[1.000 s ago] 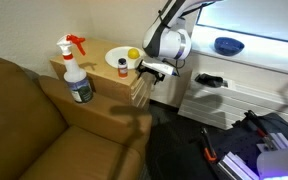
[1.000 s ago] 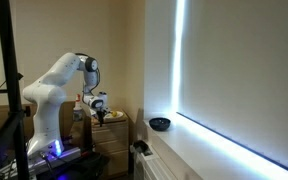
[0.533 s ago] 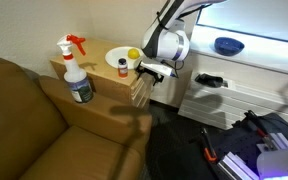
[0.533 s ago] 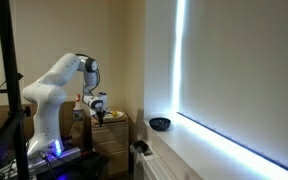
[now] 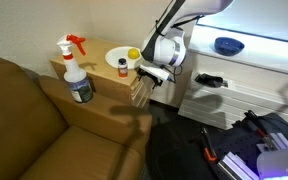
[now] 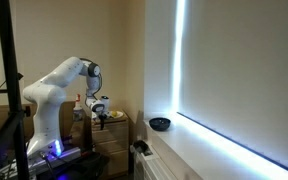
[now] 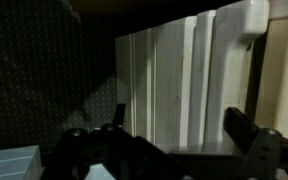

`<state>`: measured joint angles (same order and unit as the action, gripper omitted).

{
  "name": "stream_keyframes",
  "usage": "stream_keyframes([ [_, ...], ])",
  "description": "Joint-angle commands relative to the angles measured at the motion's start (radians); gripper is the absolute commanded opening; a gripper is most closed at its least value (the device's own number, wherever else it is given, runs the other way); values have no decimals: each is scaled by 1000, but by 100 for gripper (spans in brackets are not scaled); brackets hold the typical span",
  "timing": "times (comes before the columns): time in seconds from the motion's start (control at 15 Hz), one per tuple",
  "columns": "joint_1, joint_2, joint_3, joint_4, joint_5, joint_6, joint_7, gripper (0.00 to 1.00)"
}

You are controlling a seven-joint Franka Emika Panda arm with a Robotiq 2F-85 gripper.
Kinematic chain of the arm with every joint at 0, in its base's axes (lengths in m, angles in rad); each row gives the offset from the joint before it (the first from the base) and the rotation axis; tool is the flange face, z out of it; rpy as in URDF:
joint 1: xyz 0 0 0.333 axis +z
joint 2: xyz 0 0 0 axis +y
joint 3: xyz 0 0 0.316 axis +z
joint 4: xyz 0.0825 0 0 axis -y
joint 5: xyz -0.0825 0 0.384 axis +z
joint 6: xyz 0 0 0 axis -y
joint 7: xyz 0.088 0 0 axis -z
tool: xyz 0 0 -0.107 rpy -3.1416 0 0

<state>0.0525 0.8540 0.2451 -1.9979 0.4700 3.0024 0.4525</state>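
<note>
The gripper (image 5: pixel 154 73) hangs wide open and empty beside an edge of the table (image 5: pixel 136 92); the small bottle (image 5: pixel 122 66) stands near that edge, by the plate (image 5: pixel 111 50); best to close in on the pull-out shelf at that edge, with the jaws wide.

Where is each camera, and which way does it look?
An exterior view: high above the brown sofa, looking down at the pale wooden side table; the open tool shows.
An exterior view: across the room, side-on to the bright window; the whole white arm shows.
Wrist view: on the wrist, facing the white radiator's fins; dark tool fingers show.
Shared: both exterior views show the blue bowl on the sill.
</note>
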Motion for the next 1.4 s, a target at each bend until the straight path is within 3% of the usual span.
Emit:
stream_keyframes([
  [0.0,8,9,5,13,14,15,-15,100],
  [0.2,-9,14,37,24,24,30,-24,100],
  [0.33,21,14,9,32,13,11,-5,100],
  [0.6,18,0,5,14,13,5,-8,100],
  [1.13,171,54,-146,100,7,55,108,100],
  [1.33,123,67,-104,118,15,9,100,100],
])
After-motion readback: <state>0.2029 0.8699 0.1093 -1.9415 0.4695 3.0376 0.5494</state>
